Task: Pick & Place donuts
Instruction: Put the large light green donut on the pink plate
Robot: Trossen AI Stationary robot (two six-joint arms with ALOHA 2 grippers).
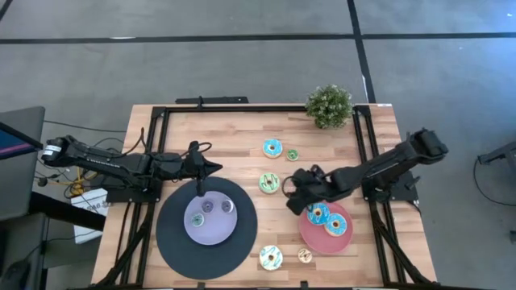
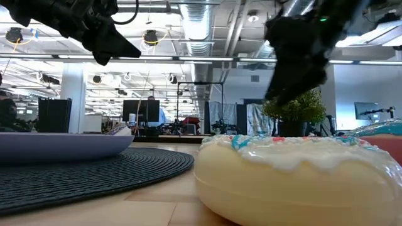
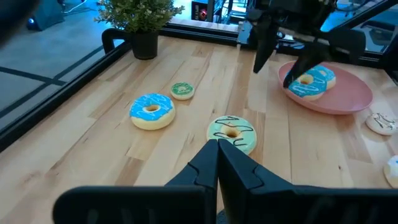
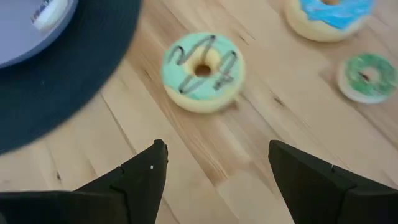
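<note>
Wooden table [image 1: 242,129] carries scattered donuts. Right gripper [image 1: 292,196], jaws open, hovers just right of the green-iced donut [image 1: 268,183]. Left gripper [image 1: 201,187], closed, hangs behind the lavender plate [image 1: 211,229]. Donut probably light, rigid; grasp across the ring.

Grey floor [image 1: 242,64] with dark seams; open office, ceiling pipes [image 2: 207,25], monitors [image 2: 141,112].

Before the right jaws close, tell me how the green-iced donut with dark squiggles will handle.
The green-iced donut lies flat on the table, so rolling seems unlikely. Its smooth, moulded look suggests stiff, light plastic, possibly slippery. The right gripper, jaws open, looks wide enough to span it.
</note>
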